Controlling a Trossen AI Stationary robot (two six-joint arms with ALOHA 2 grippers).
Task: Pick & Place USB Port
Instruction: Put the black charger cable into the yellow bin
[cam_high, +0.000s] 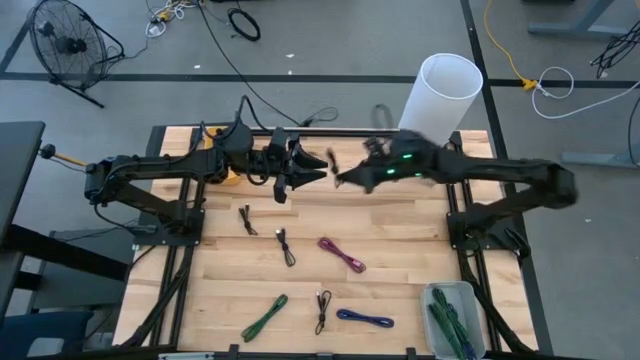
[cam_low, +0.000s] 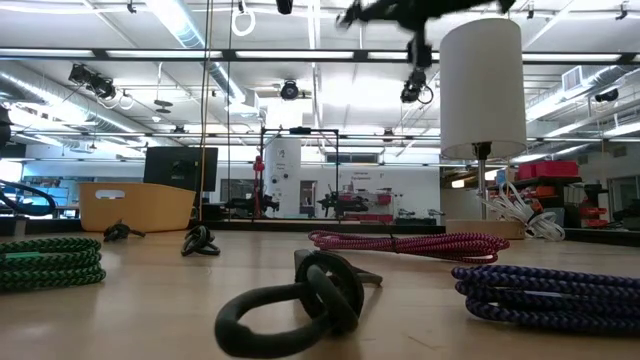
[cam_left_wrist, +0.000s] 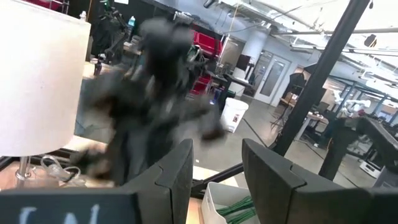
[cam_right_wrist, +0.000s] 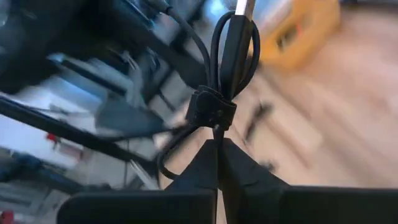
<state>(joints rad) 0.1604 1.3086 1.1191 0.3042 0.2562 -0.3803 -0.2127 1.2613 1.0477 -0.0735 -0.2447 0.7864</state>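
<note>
Left gripper is raised over the far edge of the table, its 2 fingers spread apart with nothing between them. Right gripper faces it, just beside, tips nearly meeting. The right gripper's fingers are pressed together on a black cable, coiled and bound at its middle, hanging clear of the table. Below both grippers, nearer the front edge, lie more coiled cables: black, green, pink, blue. A clear bin holding green cables sits at the front right corner.
</note>
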